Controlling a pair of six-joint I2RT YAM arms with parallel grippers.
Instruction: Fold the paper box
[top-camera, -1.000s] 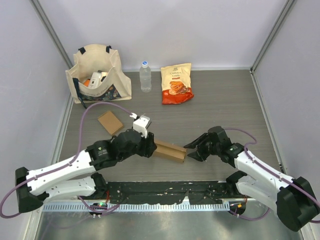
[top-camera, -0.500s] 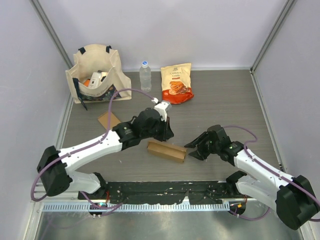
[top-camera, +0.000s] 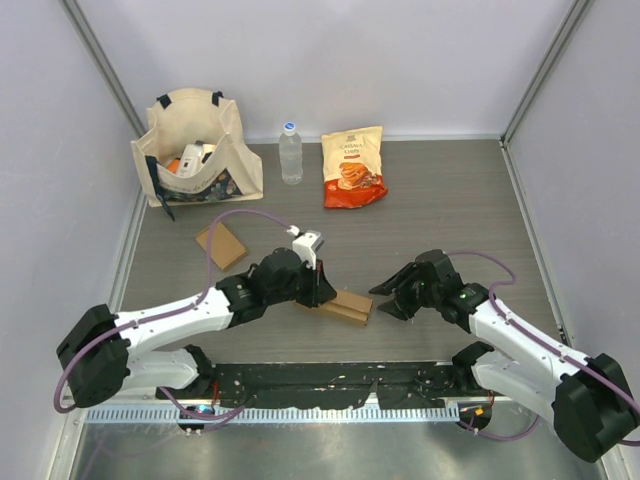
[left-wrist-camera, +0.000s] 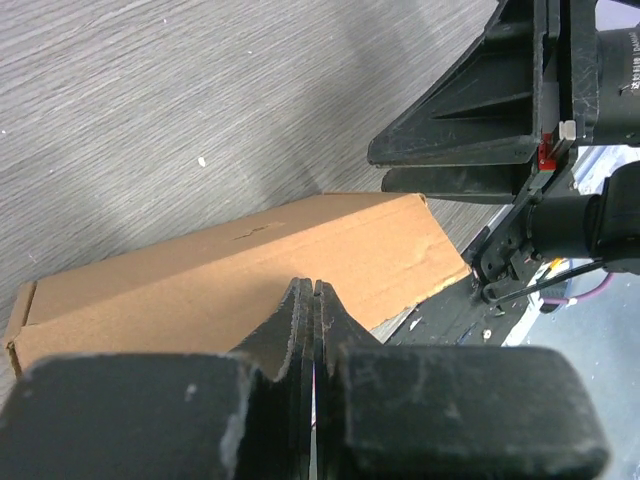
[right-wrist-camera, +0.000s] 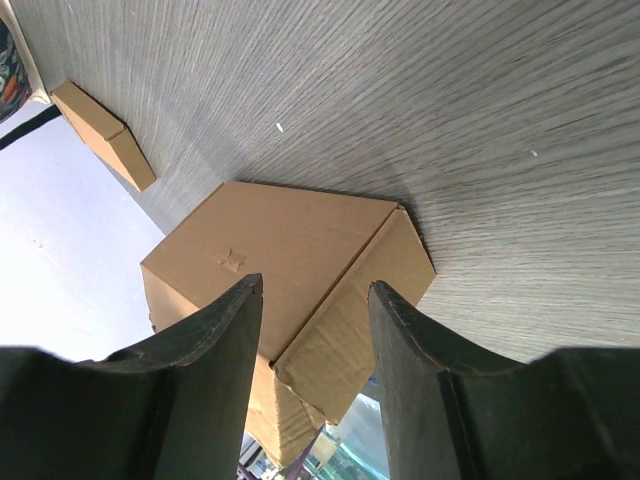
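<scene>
While my left fingers (left-wrist-camera: 305, 300) hover pressed together over the paper box (left-wrist-camera: 200, 290) and right fingers (right-wrist-camera: 240, 300) gape beside it, I judge it light, creasable: grip the end flap.

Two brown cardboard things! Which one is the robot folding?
Start at the near side of the table. The box lies there between the shut left gripper and the open right gripper. The other cardboard piece is flatter and sits alone, back toward the bag.
</scene>
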